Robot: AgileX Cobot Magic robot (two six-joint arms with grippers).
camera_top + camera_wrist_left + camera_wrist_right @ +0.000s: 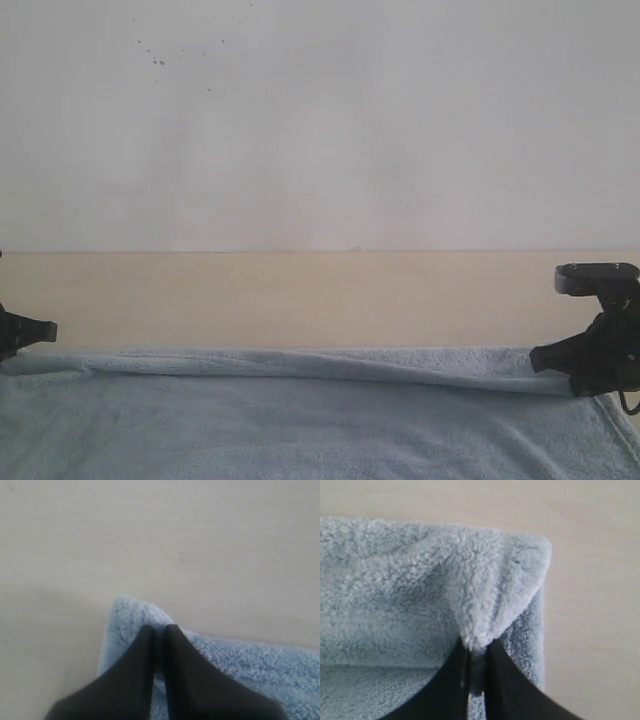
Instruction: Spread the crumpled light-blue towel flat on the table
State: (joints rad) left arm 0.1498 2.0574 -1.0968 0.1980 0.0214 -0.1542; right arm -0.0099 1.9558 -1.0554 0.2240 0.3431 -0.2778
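The light-blue towel point(300, 420) lies across the near part of the beige table point(300, 295), with its far edge folded over into a long roll point(330, 365). At the left edge of the exterior view my left gripper point(40, 330) is shut on the towel's far left corner point(125, 615); the black fingers point(145, 670) almost meet with cloth between them. On the right, my right gripper point(545, 358) is shut on a bunched fold at the far right corner point(485, 600), the fluffy pile pinched between its fingers point(505, 680).
A white speckled wall point(320, 120) rises behind the table. Bare beige table runs beyond the towel's far edge and beside both corners point(595, 605). A black cable point(628, 405) hangs by the right arm.
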